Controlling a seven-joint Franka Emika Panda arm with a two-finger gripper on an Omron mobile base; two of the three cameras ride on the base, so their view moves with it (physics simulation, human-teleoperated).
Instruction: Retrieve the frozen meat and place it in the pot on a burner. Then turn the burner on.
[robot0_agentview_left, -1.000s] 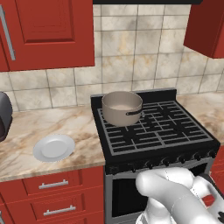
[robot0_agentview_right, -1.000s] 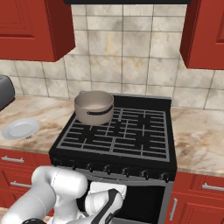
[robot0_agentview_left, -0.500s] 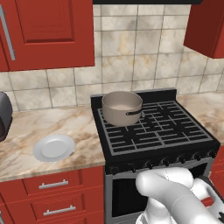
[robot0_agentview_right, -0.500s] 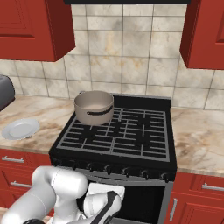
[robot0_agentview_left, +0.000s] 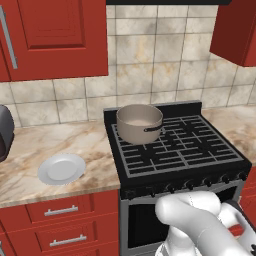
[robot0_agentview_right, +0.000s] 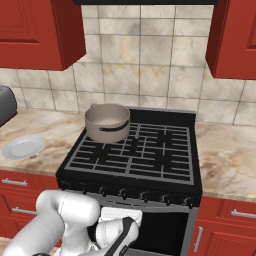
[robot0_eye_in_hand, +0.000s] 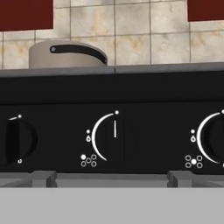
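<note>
The pot (robot0_agentview_left: 140, 123) sat on the stove's (robot0_agentview_left: 185, 150) back-left burner (robot0_agentview_right: 100, 142), its dark handle facing the front, and I couldn't tell whether the frozen meat was inside. The arm (robot0_agentview_left: 200, 225) was folded low in front of the stove with the hand level, looking straight at the control panel; one knob (robot0_eye_in_hand: 114, 140) lay dead ahead, pointer straight up, the pot up and left of that knob. Both fingertips showed, and the gripper stood wide and held nothing I could see, so the knob turn looked next.
</note>
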